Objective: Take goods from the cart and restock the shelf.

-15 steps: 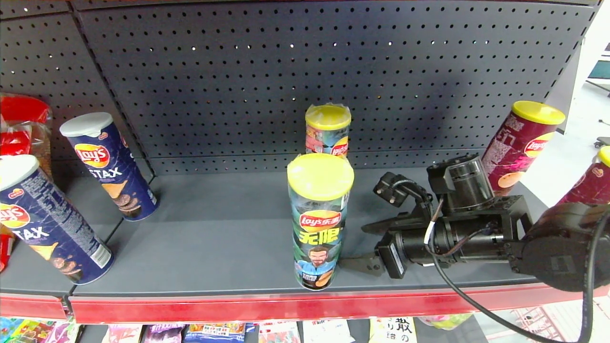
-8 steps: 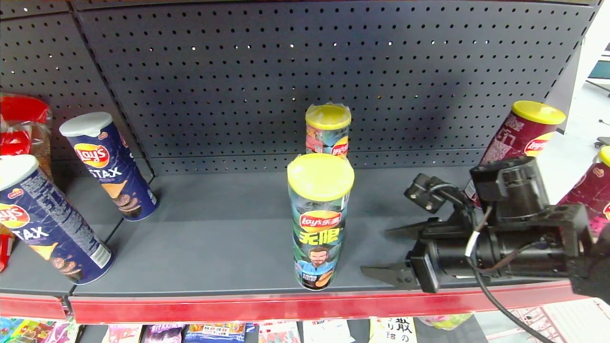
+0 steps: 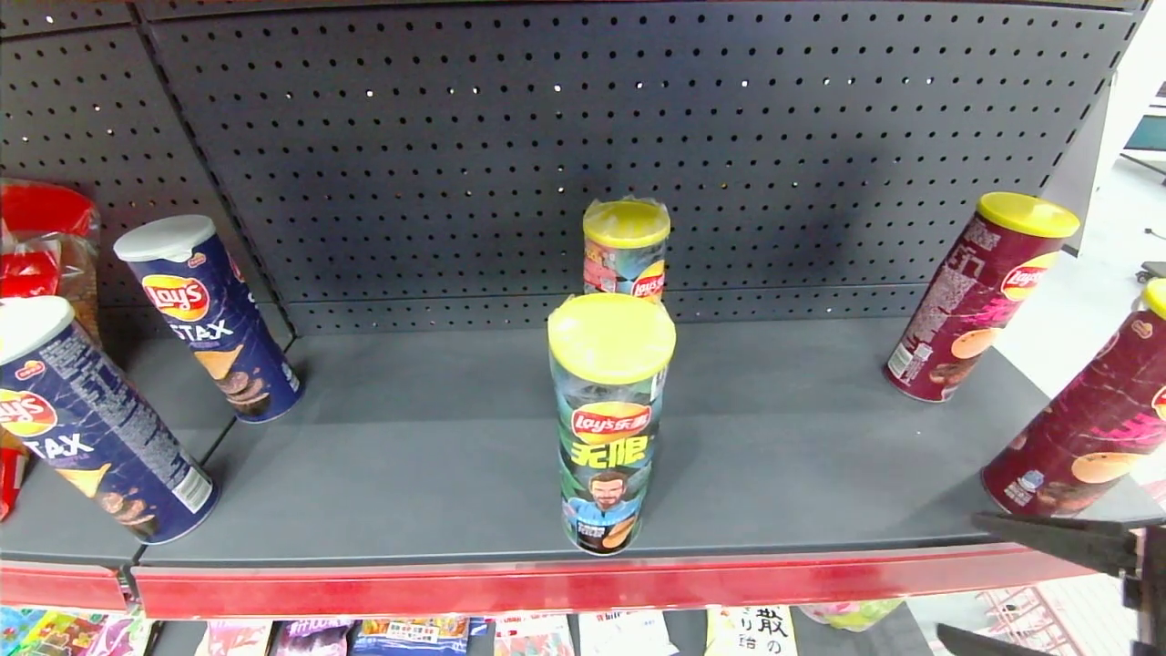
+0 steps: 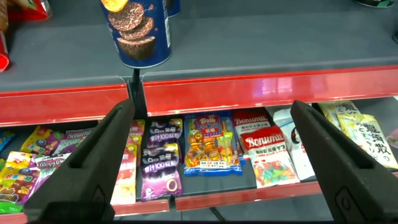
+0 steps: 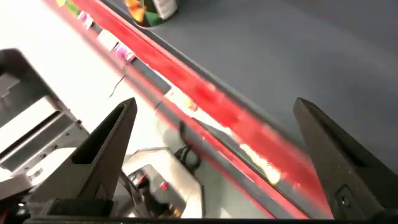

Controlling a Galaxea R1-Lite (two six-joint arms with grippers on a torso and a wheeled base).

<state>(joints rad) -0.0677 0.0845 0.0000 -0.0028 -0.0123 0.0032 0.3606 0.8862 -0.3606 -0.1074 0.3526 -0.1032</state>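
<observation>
The green chips can (image 3: 608,428) is standing upright on the shelf (image 3: 428,456), near its front. At its 4 o'clock the right gripper (image 3: 956,574) is hanging wide open, empty; the left gripper (image 4: 212,106) is gaping too.

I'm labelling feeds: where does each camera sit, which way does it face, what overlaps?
Head: down at grey metal shelf, yellow-lidded green crisp tube; right gripper at corner.
Left wrist: toward dark blue crisp tube; open left gripper frames.
Right wrist: at red shelf edge between its fingers.
Shared: head and left wrist, that tube.
</observation>
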